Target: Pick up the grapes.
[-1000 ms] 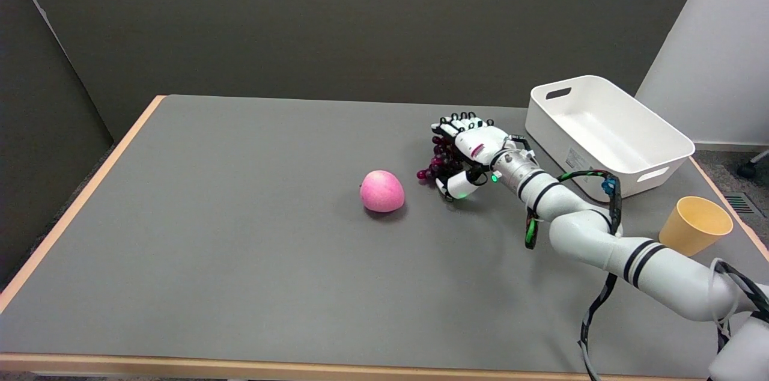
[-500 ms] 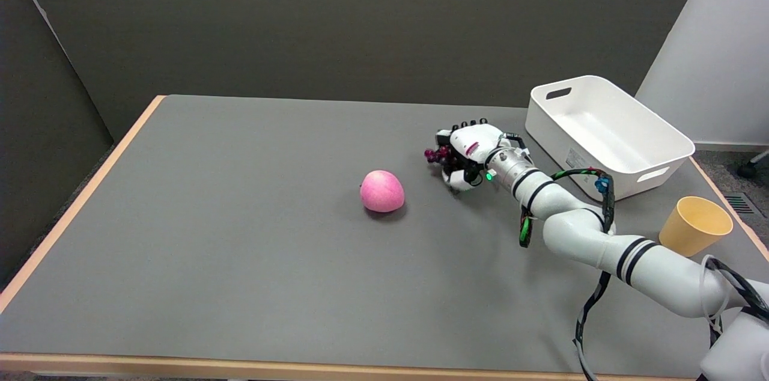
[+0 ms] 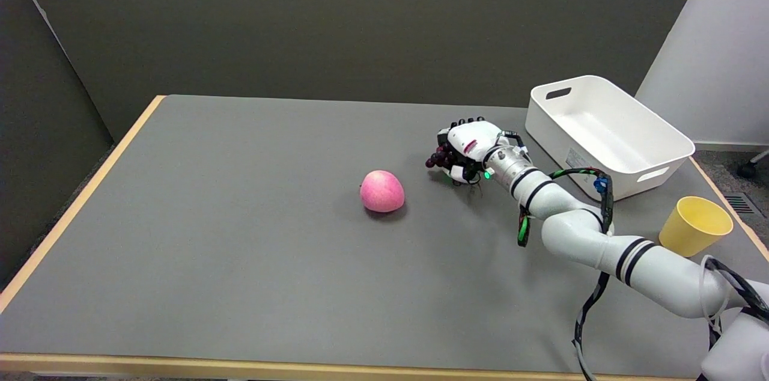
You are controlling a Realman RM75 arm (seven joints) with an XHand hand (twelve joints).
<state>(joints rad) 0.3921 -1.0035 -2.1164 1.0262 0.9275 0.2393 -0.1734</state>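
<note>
A bunch of dark purple grapes sits on the grey table right of centre, mostly hidden inside my right hand. The hand's fingers are curled around the bunch and grip it; only a few grapes poke out at its left side. The hand stays low, at the table surface. My right arm reaches in from the lower right.
A pink apple lies left of the hand. A white bin stands at the back right, close behind the arm. A yellow cup lies near the right edge.
The fingers, spread over the grapes a second ago, have closed around the bunch. The loose grapes that trailed to the left are now gathered in the hand.
</note>
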